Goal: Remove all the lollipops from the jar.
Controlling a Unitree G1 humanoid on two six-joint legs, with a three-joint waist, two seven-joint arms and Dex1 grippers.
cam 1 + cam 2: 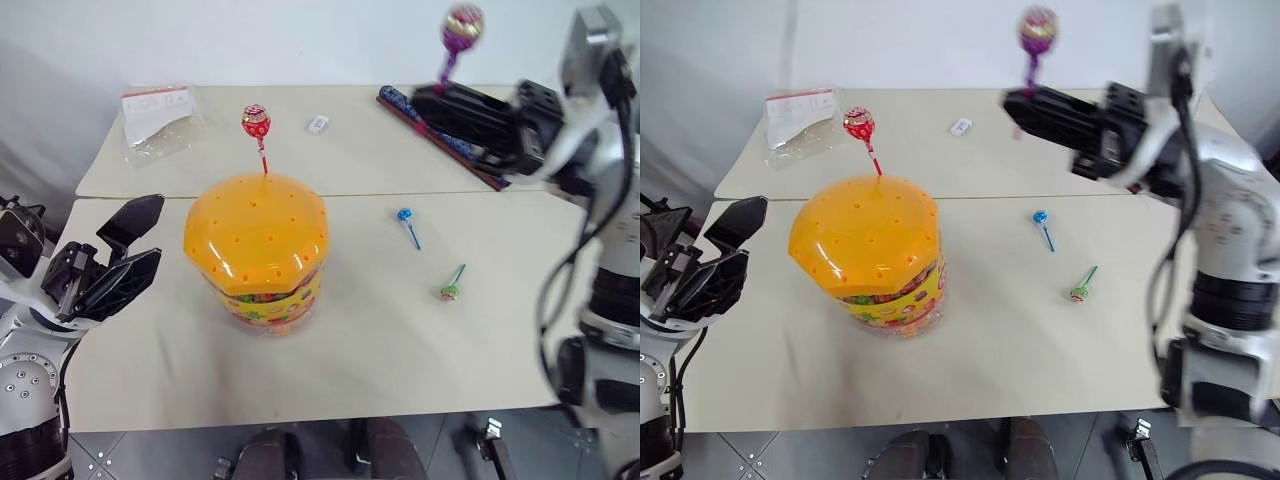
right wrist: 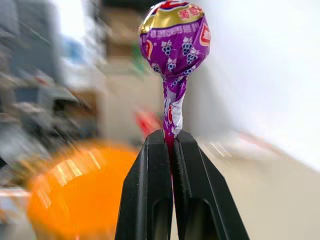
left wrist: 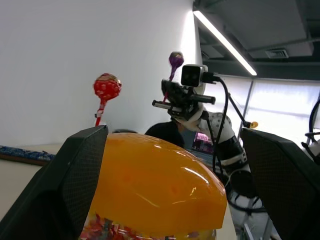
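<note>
Above table (image 1: 350,370), right gripper (image 2: 170,137) pinched shut on purple lollipop (image 2: 175,37) stick. Left gripper (image 1: 125,255) wide open beside jar (image 1: 258,240), empty. Red lollipop (image 1: 255,122) upright in lid. Blue (image 1: 405,215), green (image 1: 450,292) on table. Light, fragile; grip stick.

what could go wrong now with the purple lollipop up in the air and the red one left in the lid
The right gripper pinches the purple lollipop only by its thin stick, so it could twist or slip. The red lollipop stands in the jar lid; pulling it might tip the jar, since the left gripper is open beside it.
</note>
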